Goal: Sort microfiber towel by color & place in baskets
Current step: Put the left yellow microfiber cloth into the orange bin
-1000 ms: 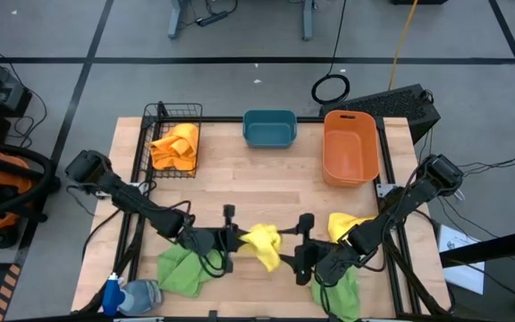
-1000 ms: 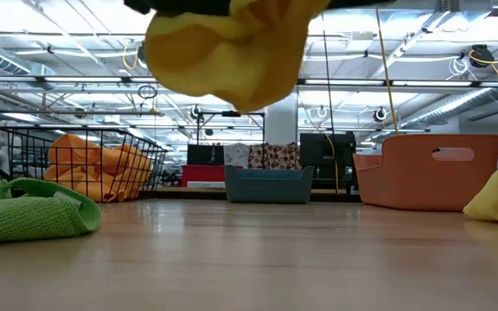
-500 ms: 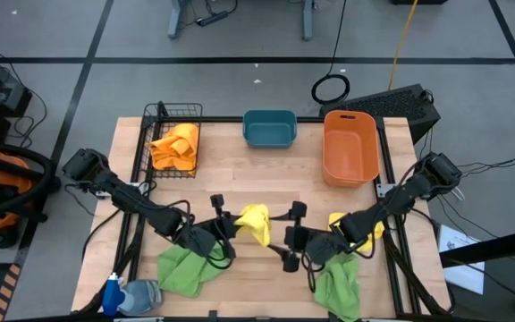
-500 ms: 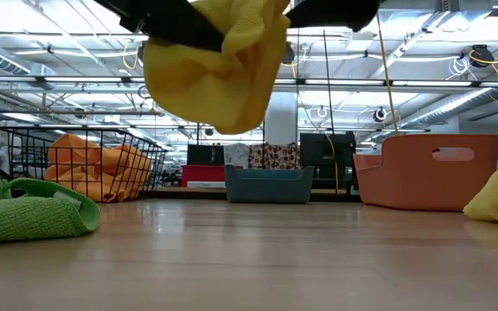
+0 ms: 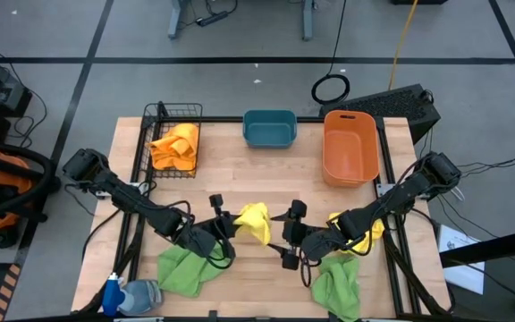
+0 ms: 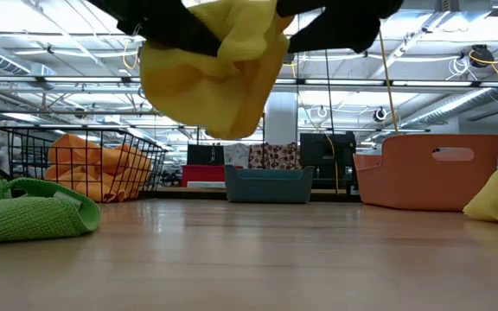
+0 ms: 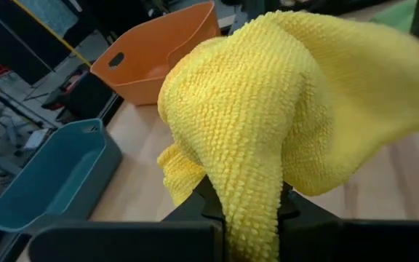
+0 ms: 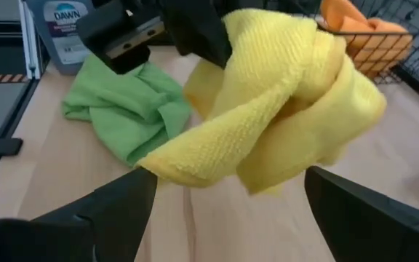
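A yellow microfiber towel (image 5: 254,222) hangs bunched in the air over the table's near middle, and the low view shows it (image 6: 219,73) lifted clear of the wood. My left gripper (image 5: 228,225) is shut on it from the left. My right gripper (image 5: 290,234) is open just right of the towel, with one finger on either side of the towel's hanging end (image 8: 195,164). I cannot tell whether those fingers touch it. The black wire basket (image 5: 161,116) holds orange towels. The teal tub (image 5: 269,128) and the orange bin (image 5: 350,146) stand along the far edge. My left gripper pinches a gathered fold of the yellow towel (image 7: 249,196) between its two fingers, coming level from the table's left side. The towel is lifted clear and bulges out past the fingertips in a loose bunch, with a flap drooping below.
One green towel (image 5: 184,268) lies near the left arm and another (image 5: 336,286) under the right arm. A second yellow towel (image 5: 358,224) lies by the right arm. A spray bottle (image 5: 123,293) lies at the near left corner. Bare wood lies between the towels and the containers.
My left gripper has carried the yellow towel a little toward the far edge and the left, turning its fingers toward the far right. My right gripper has moved left toward the towel and now has a finger on each side of it. The towel has stayed off the table.
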### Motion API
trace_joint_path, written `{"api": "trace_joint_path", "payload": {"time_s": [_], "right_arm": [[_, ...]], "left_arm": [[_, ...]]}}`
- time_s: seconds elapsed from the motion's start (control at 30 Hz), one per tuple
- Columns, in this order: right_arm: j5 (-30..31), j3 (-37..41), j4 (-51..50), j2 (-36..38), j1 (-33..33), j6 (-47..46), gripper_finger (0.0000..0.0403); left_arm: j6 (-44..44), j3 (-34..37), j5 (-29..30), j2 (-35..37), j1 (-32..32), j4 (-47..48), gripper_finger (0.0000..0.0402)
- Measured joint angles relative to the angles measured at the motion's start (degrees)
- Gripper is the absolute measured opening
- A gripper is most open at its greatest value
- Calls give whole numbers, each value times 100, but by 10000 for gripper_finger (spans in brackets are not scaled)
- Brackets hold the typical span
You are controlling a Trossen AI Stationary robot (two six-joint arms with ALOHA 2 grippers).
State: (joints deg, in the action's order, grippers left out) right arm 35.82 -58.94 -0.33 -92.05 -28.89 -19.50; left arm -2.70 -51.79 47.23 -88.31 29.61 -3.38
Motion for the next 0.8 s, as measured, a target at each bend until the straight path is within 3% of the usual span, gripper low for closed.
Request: {"api": "trace_joint_path", "payload": {"time_s": [0.27,0.6,0.8], "right_arm": [[41,-51,-102,0,-24,-252,347],[217,-262,-171,0,-238,18,397],[623,-260,73,0,-98,256,398]], "left_arm": [[-11,0,58,-2,-2,205,31],[-150,2,147,-2,-2,467,31],[-104,2,-489,-2,-2,150,31]]}}
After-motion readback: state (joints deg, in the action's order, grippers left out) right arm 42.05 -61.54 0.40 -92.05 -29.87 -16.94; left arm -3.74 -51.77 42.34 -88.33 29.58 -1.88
